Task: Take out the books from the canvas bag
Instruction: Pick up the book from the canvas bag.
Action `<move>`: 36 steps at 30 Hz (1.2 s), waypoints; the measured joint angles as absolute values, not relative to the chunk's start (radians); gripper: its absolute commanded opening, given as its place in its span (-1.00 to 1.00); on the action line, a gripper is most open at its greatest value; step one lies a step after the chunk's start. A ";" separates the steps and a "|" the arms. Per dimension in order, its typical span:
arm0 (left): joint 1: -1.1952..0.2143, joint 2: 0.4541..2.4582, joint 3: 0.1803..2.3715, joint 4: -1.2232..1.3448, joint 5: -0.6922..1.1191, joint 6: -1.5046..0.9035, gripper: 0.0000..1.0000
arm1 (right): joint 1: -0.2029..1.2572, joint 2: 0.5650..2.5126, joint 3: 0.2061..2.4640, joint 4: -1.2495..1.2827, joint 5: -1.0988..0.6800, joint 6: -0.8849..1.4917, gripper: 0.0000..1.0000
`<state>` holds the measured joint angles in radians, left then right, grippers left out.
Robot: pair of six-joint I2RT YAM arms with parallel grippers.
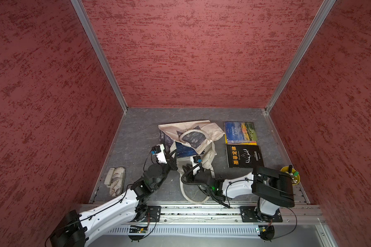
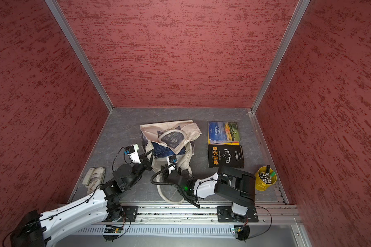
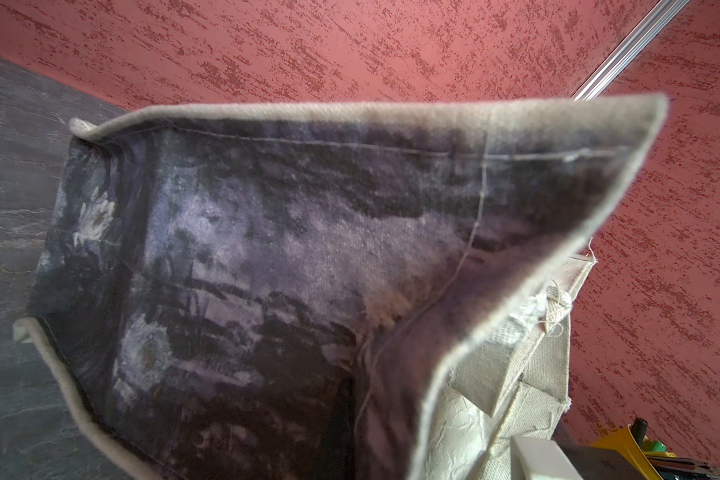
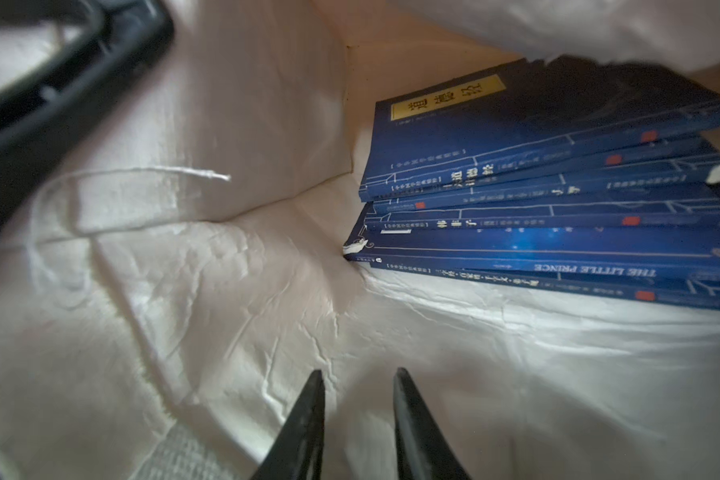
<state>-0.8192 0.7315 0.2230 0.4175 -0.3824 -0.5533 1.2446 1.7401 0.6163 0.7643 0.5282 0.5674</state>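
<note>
— Is the right pincer [image 4: 359, 371] holding anything?
— No. Its jaws stand slightly apart, bare, inside the bag [image 4: 184, 291]. Just ahead, my right wrist view shows the navy books [image 4: 558, 199] stacked.
— The left pincer [image 1: 173, 157]?
— Clamped on the bag's rim. Only the top views show a black book [image 1: 244, 156] out, off my right pincer's right side.

Left arm [image 1: 114, 206] extends from lower left toward frame centre, left gripper [image 1: 174, 155] clamped on the bag [image 1: 212, 130] rim. Right arm [image 1: 237, 186] bends leftward from lower right; right gripper [image 4: 359, 370] sits inside the bag, fingers slightly apart, empty.
</note>
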 measured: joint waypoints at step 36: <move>-0.836 0.632 0.116 0.507 -0.277 -0.516 -1.00 | 0.985 1.829 0.916 0.388 0.382 0.657 0.40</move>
